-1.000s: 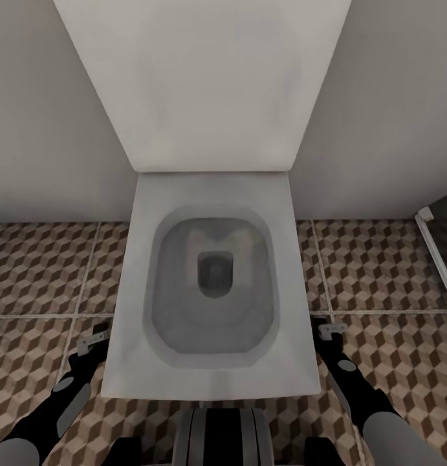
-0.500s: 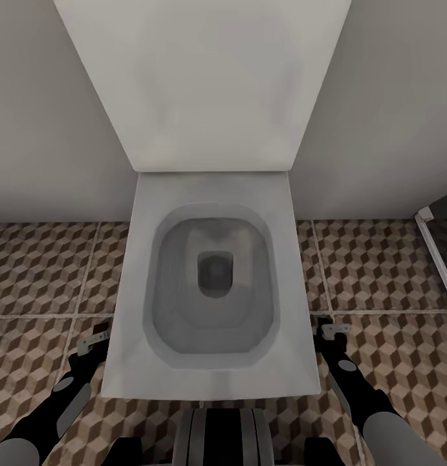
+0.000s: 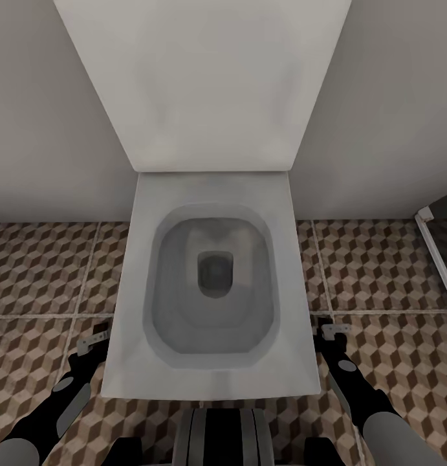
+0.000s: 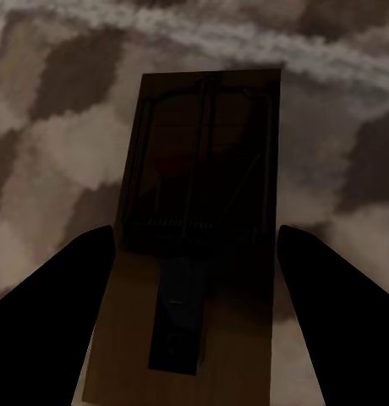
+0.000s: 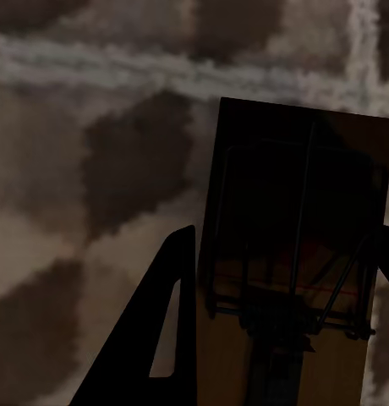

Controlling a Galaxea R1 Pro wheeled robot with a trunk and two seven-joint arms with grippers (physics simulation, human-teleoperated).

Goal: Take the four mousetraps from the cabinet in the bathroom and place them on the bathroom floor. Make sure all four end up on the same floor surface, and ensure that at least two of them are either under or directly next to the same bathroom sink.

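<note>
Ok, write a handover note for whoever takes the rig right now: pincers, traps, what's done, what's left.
The left pincer looks shut on the left mousetrap, a flat wooden board with dark wire.
The right pincer looks shut on the right mousetrap, the same kind.
Both hang low over the cube-patterned tiled bathroom floor, either side of the white rectangular toilet.
Done: two traps in hand.
Left: set them on the floor by the sink; the other two traps' whereabouts can't be told.

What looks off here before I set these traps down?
You face the toilet, not a sink. Each claw, left and right, has a mousetrap between its fingers over the tiled floor. Nothing looks spilled or damaged.
</note>
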